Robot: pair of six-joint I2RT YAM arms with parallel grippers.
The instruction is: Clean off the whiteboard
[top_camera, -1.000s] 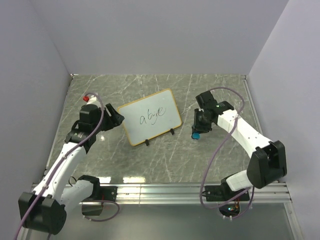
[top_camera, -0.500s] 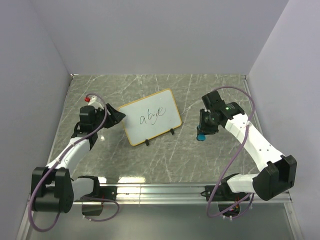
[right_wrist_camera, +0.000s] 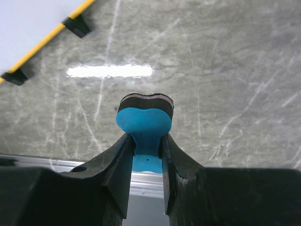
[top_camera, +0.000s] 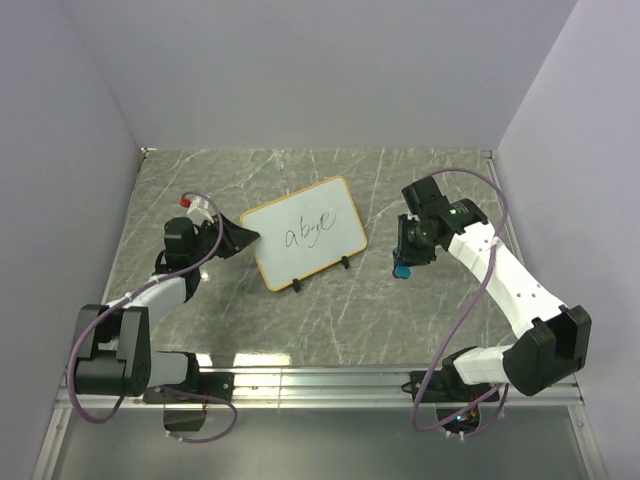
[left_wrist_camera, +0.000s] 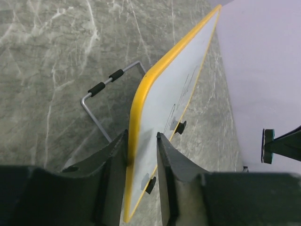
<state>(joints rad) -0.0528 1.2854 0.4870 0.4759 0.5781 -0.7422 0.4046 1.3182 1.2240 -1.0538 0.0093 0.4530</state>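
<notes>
The whiteboard (top_camera: 305,237) stands tilted at the table's middle, tan-framed, with black handwriting on it. It also shows in the left wrist view (left_wrist_camera: 174,89) and at the corner of the right wrist view (right_wrist_camera: 33,19). My left gripper (top_camera: 245,238) is closing, its fingers astride the board's left edge (left_wrist_camera: 142,136). One finger touches the frame and a small gap remains at the other. My right gripper (top_camera: 403,262) is shut on the blue eraser (top_camera: 401,270), held above the table right of the board. The eraser is squeezed between the fingers (right_wrist_camera: 143,125).
A wire stand with black sleeves (left_wrist_camera: 101,87) props the board from behind. Two black feet (top_camera: 345,263) sit under its near edge. A metal rail (top_camera: 350,378) runs along the table's near edge. Walls close the back and both sides.
My left gripper has moved right until its fingers are around the board's left edge, and the board has shifted slightly right. My right gripper with the eraser has barely moved.
</notes>
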